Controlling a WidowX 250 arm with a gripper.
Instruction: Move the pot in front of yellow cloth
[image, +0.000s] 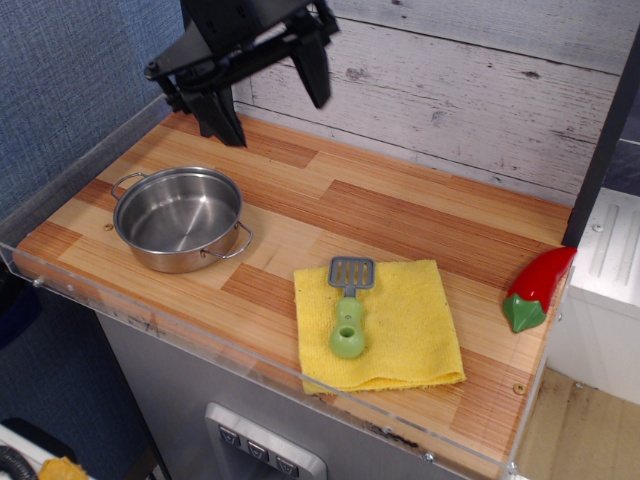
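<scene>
The shiny steel pot (179, 217) with two wire loop handles sits empty at the left end of the wooden counter. The yellow cloth (380, 325) lies near the front edge, to the right of the pot and apart from it. A green-handled grey spatula (349, 318) lies on the cloth. My black gripper (268, 95) hangs open and empty high above the back left of the counter, behind and above the pot, its two fingers spread wide.
A red toy pepper with a green stem (537, 287) lies at the right edge. A clear plastic rim (150, 325) runs along the counter's front and right side. A grey plank wall (470, 90) stands behind. Bare wood (400, 215) lies between pot and pepper.
</scene>
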